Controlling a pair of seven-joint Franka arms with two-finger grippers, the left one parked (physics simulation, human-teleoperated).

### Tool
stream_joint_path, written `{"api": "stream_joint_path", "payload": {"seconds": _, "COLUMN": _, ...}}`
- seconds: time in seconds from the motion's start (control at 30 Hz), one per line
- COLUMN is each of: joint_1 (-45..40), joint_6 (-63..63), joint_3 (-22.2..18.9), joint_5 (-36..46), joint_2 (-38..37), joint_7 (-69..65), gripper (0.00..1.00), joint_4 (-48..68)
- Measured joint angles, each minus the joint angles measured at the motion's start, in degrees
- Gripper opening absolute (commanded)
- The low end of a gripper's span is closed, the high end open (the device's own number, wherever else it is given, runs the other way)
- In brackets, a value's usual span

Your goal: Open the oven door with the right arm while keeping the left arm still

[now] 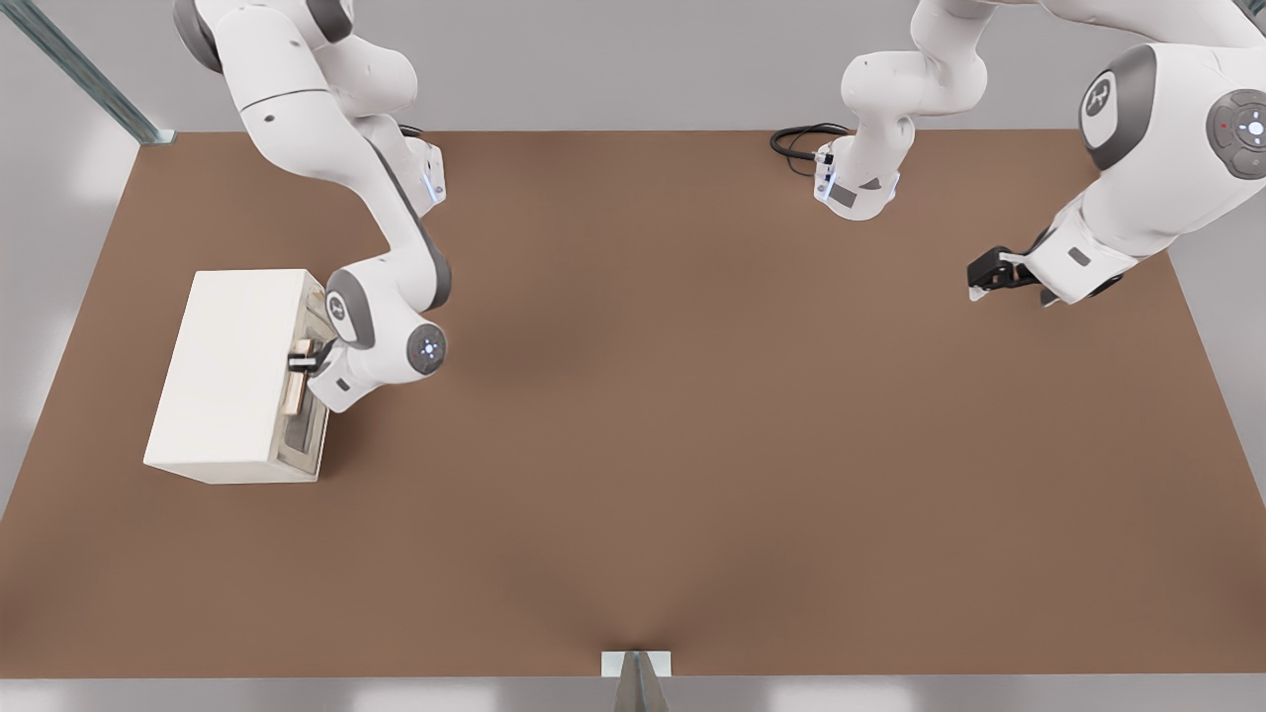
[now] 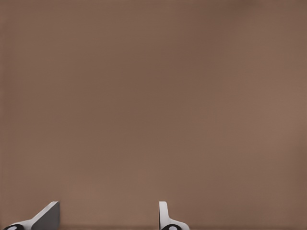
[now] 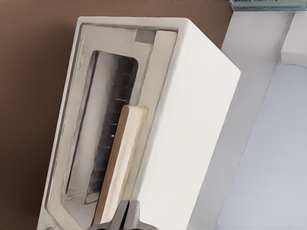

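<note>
The cream-white box oven [image 1: 232,371] stands on the brown table at the front view's left. Its oven door [image 1: 316,415] faces the front view's right, and in the right wrist view the oven door [image 3: 84,120] shows a dark window with a rack behind it. The door lies close against the oven's front. A pale tan bar handle [image 3: 122,158] runs along the door. The right arm [image 1: 381,297] reaches down to it. My gripper [image 1: 302,356] sits at one end of the handle [image 1: 295,391], its dark fingers [image 3: 127,216] closed together on that end.
The brown table [image 1: 692,445] stretches wide toward the front view's right. A black cable loop [image 1: 796,143] lies near the table's back edge. A metal post [image 1: 89,79] slants at the back left corner, and a small bracket [image 1: 636,665] sits at the front edge.
</note>
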Motion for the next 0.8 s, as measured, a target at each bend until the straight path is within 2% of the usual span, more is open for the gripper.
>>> {"api": "stream_joint_path", "payload": {"seconds": 0.8, "joint_1": -3.56, "joint_6": 6.53, "joint_3": -0.02, "joint_5": -4.26, "joint_2": 2.39, "joint_7": 8.34, "gripper": 0.21, "joint_4": -2.22}}
